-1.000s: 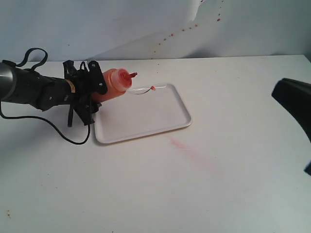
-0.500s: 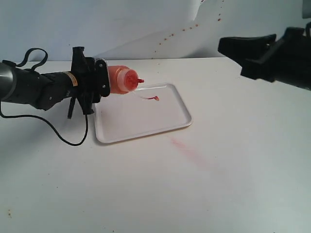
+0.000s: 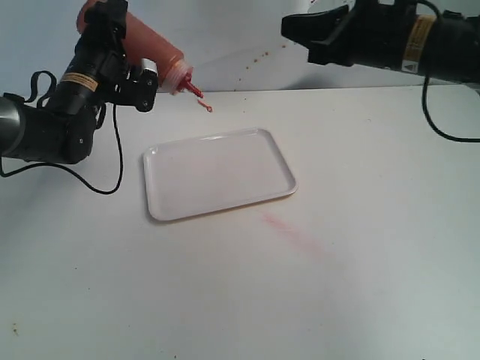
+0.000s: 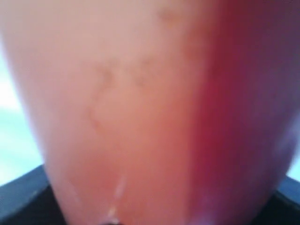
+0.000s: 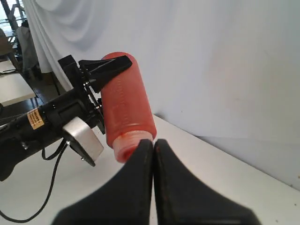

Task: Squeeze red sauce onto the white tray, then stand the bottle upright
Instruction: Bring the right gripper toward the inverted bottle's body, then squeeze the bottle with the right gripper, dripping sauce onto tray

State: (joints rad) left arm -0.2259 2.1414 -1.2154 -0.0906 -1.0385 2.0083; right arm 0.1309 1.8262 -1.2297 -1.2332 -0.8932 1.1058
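A faint pink smear (image 3: 289,229) marks the desk (image 3: 360,285) just beside the near edge of the white tray (image 3: 217,176), which lies flat. Beyond the tray's far left corner, the left fingers (image 5: 110,65) clamp the bottle (image 3: 154,49) aloft, nozzle tilted down. The right fingers (image 5: 136,173) are pressed together, empty.

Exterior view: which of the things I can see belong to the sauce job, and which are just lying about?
Job: bottle, held tilted with its nozzle down by the left end effector; white tray, no red visible on it.
Lying about: pale pink smear on the table; red specks on the backdrop; black cable.
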